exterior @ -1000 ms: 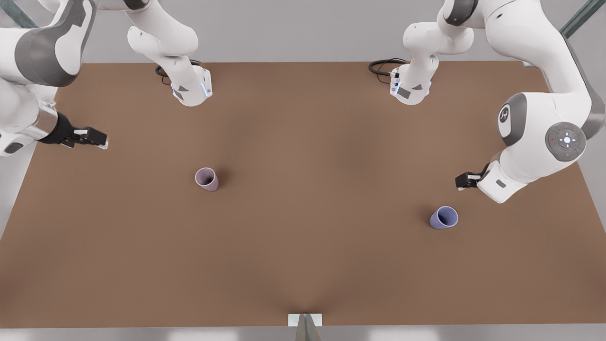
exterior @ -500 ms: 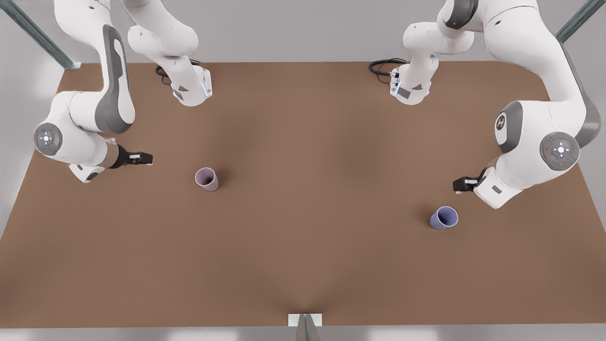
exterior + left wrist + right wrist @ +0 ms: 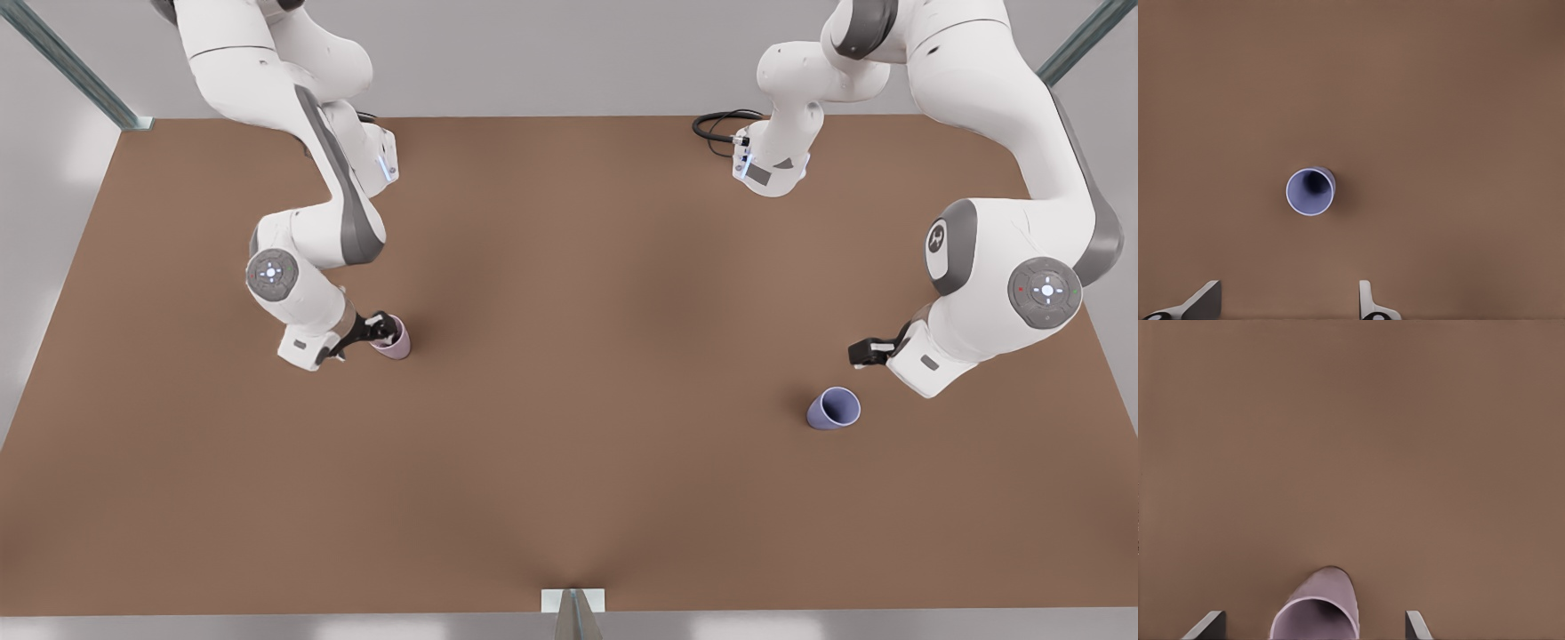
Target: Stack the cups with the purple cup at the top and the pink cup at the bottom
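R gripper (image 3: 384, 327) open astride pink cup (image 3: 396, 341); L gripper (image 3: 859, 352) open nr purple cup (image 3: 833, 409).

We see 2 matte cups on a plain brown table (image 3: 569, 444): a dusty pink cup (image 3: 396, 342) and a periwinkle purple cup (image 3: 834, 409).

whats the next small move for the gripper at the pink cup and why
Probably ease the right gripper a little lower and close on the pink cup. The right wrist view shows its fingers open, one on each side of the cup's rim, not yet touching it. The cup stands upright on the table. The left gripper hangs open near the purple cup.
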Robot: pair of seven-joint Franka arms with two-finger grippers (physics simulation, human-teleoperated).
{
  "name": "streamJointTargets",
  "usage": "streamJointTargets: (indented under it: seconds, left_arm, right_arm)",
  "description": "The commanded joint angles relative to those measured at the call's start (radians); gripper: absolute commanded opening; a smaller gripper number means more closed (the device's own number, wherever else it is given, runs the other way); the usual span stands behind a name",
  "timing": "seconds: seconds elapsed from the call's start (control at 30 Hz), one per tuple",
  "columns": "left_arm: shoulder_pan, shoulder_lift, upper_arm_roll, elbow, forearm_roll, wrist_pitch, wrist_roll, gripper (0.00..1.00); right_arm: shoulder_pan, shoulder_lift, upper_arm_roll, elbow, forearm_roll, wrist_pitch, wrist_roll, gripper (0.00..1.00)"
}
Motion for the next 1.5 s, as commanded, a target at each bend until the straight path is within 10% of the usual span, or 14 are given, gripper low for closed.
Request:
streamJointTargets:
  seconds: [0.0,0.63,1.03,1.3,1.47]
  left_arm:
    - [0.000,0.006,0.001,0.000,0.001,0.007,-0.001,1.00]
    - [0.001,0.023,0.001,0.000,0.001,0.021,-0.001,1.00]
    - [0.001,0.030,0.001,0.000,0.002,0.035,-0.008,1.00]
    - [0.003,0.030,0.002,-0.003,0.001,0.064,-0.008,1.00]
    - [0.015,0.078,0.033,-0.009,-0.007,0.127,-0.004,1.00]
  right_arm:
    - [-0.018,0.019,-0.002,0.003,-0.005,0.118,-0.018,1.00]
    - [-0.038,0.019,-0.008,-0.284,-0.003,0.338,-0.062,0.98]
    - [-0.030,0.091,-0.007,-0.270,0.003,0.353,-0.058,0.21]
    - [0.016,-0.001,-0.005,-0.154,0.006,0.172,0.001,0.21]
    - [0.346,0.222,-0.002,0.374,0.038,-0.076,0.658,0.21]
